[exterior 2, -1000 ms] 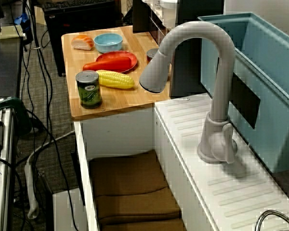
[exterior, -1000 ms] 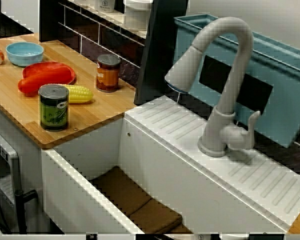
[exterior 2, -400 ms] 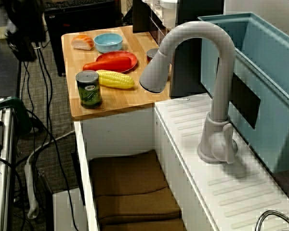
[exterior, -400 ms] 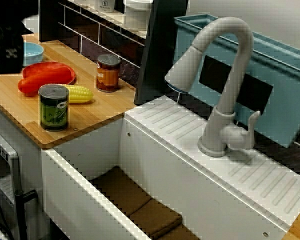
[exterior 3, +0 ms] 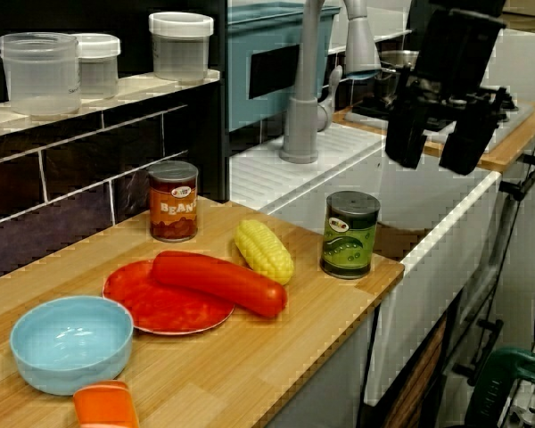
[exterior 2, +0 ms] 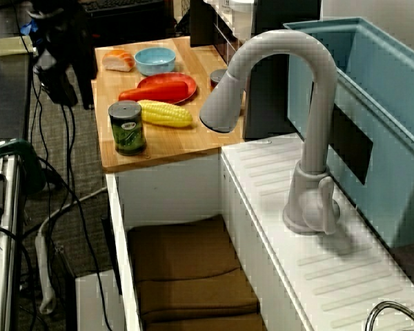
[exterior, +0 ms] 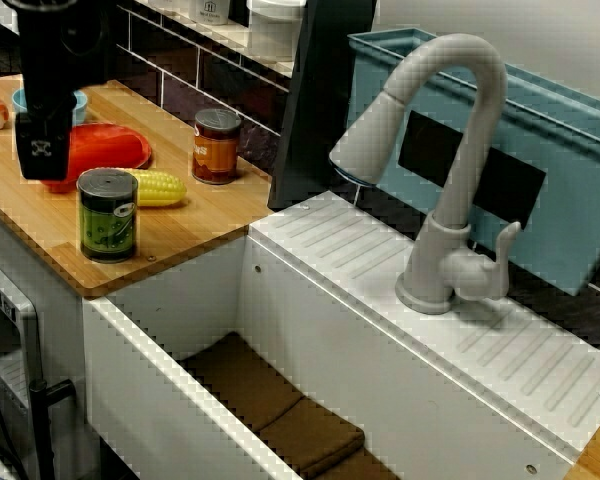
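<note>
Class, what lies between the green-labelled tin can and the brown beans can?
A yellow corn cob lies between the green-labelled tin can and the brown beans can, shown in the counter-level view.

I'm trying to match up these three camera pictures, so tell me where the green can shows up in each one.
Front view of the sink: the green can stands at the left, near the wooden counter's front edge.
View along the sink: the green can is left of centre, near the counter's outer edge.
Counter-level view: the green can is right of centre, by the counter's edge.
Shared landmark: the corn cob lies beside it in every view.
</note>
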{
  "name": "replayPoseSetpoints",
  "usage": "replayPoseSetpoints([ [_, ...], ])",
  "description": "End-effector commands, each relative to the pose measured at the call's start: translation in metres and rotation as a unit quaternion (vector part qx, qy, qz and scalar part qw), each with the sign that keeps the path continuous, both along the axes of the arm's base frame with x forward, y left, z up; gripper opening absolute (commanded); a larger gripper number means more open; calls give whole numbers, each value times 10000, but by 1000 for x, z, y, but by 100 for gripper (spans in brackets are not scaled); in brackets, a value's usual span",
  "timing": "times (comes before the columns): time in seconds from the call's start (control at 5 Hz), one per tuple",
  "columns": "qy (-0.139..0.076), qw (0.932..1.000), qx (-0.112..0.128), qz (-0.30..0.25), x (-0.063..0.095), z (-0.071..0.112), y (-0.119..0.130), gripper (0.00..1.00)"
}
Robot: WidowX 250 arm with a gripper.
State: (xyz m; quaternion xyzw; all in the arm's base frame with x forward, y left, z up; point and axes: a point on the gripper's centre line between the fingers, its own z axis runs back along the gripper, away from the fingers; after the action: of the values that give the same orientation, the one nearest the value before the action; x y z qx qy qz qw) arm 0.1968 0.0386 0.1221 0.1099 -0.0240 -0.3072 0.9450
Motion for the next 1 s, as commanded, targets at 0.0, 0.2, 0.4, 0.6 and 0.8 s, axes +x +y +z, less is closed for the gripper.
replayPoseSetpoints([
  [0.0, -135, 9995, 246, -157, 23, -10, 16, 100],
  [0.2, 3, 9993, 369, -42, 32, -23, 28, 100],
  [0.4, 164, 9985, 521, -65, 39, -30, 35, 100],
  [0.6, 264, 9976, 637, 19, 46, -36, 46, 100],
  [0.8, 331, 9968, 731, 34, 48, -40, 50, 100],
])
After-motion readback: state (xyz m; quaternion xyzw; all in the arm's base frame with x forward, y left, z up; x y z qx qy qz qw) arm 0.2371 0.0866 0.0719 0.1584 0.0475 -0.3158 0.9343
